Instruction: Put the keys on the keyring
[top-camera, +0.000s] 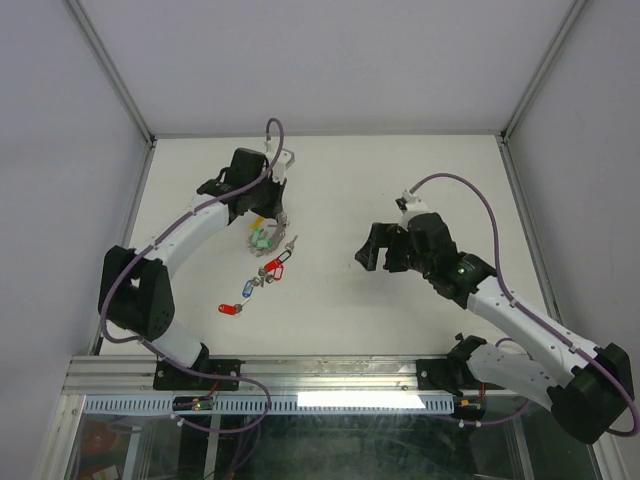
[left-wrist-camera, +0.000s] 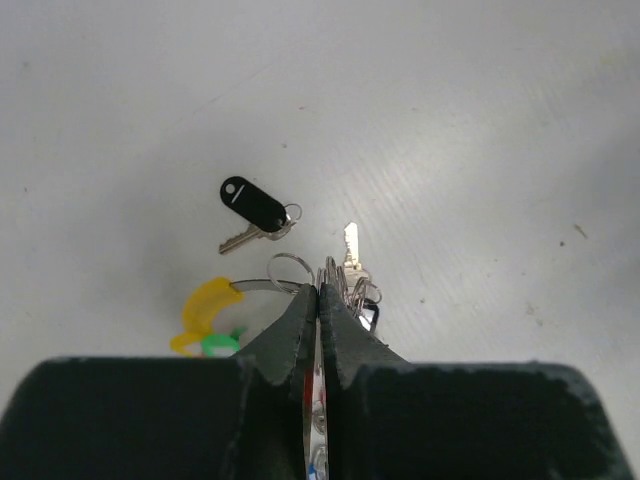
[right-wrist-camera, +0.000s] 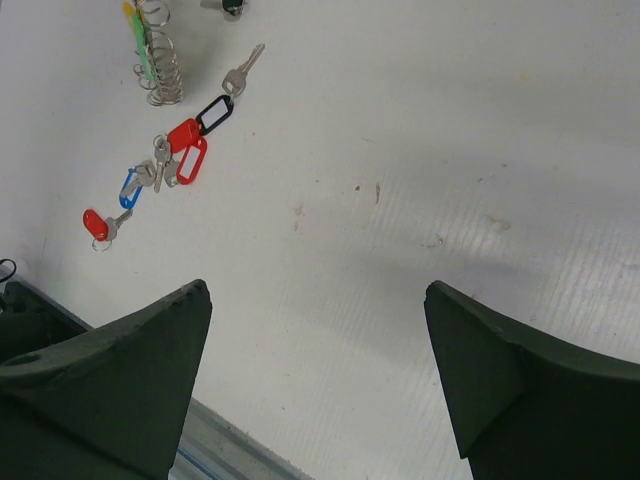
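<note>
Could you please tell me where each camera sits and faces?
Top external: above and behind, looking down at the table; both arms show.
Left wrist: looks down past the shut left claw gripping the keyring.
Right wrist: looks across the table past the open right claw.
Shared: top and right wrist show the red-tagged keys.

White left arm (top-camera: 195, 230) and right arm (top-camera: 520, 315), black joints (top-camera: 135, 290), 1 purple cable (top-camera: 449, 179) along each.
</note>
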